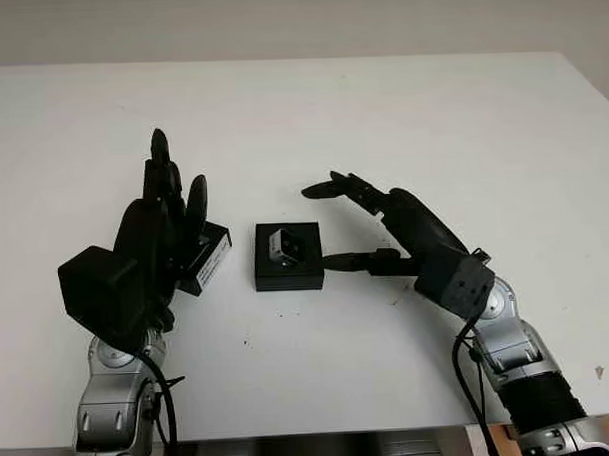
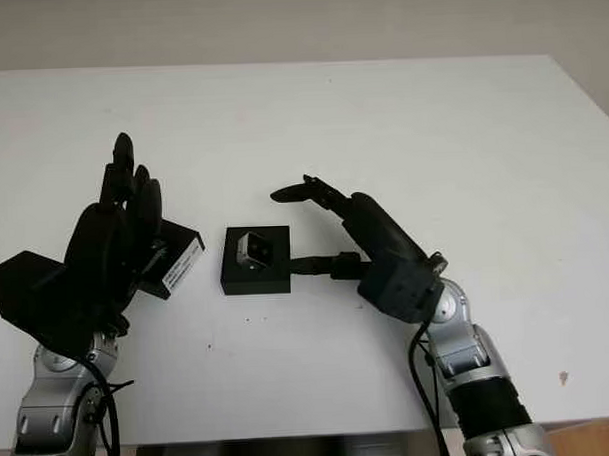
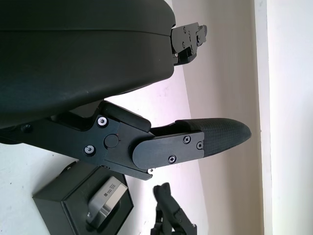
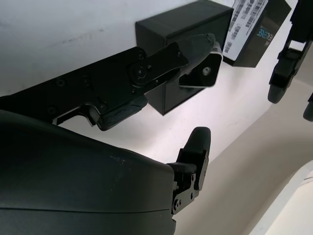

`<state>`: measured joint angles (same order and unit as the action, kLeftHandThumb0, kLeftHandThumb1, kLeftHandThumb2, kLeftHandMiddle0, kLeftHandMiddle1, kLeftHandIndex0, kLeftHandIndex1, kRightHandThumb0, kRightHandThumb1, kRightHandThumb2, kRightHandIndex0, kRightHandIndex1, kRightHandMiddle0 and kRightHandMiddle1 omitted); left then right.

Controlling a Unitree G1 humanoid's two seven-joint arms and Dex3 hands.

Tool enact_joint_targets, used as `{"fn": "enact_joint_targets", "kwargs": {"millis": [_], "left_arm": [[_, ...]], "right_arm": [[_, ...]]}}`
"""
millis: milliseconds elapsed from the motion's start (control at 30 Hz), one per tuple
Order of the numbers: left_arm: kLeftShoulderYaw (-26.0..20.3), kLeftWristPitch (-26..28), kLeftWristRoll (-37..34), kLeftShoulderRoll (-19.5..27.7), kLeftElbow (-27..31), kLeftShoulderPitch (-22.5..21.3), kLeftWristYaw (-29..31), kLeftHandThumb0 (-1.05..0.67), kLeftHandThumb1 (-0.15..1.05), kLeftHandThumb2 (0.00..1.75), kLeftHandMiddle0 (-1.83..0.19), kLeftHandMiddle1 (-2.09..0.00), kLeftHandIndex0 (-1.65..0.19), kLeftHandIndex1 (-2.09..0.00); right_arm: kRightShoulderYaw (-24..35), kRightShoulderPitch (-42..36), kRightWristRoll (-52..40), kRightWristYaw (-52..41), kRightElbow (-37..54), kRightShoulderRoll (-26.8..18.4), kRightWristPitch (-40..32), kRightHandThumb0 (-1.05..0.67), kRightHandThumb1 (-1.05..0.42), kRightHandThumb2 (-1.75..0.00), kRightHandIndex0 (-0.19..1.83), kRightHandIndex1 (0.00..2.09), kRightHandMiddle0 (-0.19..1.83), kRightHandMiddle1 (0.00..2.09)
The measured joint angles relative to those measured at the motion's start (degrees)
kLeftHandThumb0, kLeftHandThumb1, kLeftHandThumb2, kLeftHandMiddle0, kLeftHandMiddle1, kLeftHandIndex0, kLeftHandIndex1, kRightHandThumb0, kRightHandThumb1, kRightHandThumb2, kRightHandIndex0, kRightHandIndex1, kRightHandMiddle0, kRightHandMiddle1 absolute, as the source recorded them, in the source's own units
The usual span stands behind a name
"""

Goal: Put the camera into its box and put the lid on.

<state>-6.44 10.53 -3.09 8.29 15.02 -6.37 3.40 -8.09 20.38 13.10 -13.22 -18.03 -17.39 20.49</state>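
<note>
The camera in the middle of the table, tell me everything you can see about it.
The camera is a small boxy silver-grey unit with a dark front face and what looks like a metal shell. It sits tilted inside the open black box, near the table's middle, its top standing above the box's rim. No lid covers it. The right hand is open beside the box, one finger reaching toward the box's side; neither hand holds the camera. The lid lies apart, by the left hand.

left hand [image 1: 160, 238] open, raised upright at table's left, palm inward | right hand [image 1: 385, 230] open, low at centre-right, one finger [image 1: 351, 261] reaching level, others [image 1: 333, 187] arched above | forearms rise from bottom edge
</note>
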Motion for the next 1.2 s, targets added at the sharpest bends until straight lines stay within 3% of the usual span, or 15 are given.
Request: {"fn": "enact_joint_targets", "kwargs": {"millis": [400,1200], "left_arm": [[0.0,0.0,0.2,0.0,0.0,0.0,0.0,-0.72,1.05,0.60,0.19,0.00,0.19,0.00],[-0.3,-0.4,0.2,0.8,0.4,0.6,1.1,-0.73,1.05,0.59,0.19,0.00,0.19,0.00]], "right_arm": [[-2.4,0.0,1.7,4.1,-3.5,4.0,3.1,-0.70,-0.88,-0.06,0.23,0.08,0.05,1.22],[-3.4,1.8,6.6,12.6,-7.2,6.6,2.9,-0.63,-0.94,-0.06,0.27,0.10,0.08,1.32]]}}
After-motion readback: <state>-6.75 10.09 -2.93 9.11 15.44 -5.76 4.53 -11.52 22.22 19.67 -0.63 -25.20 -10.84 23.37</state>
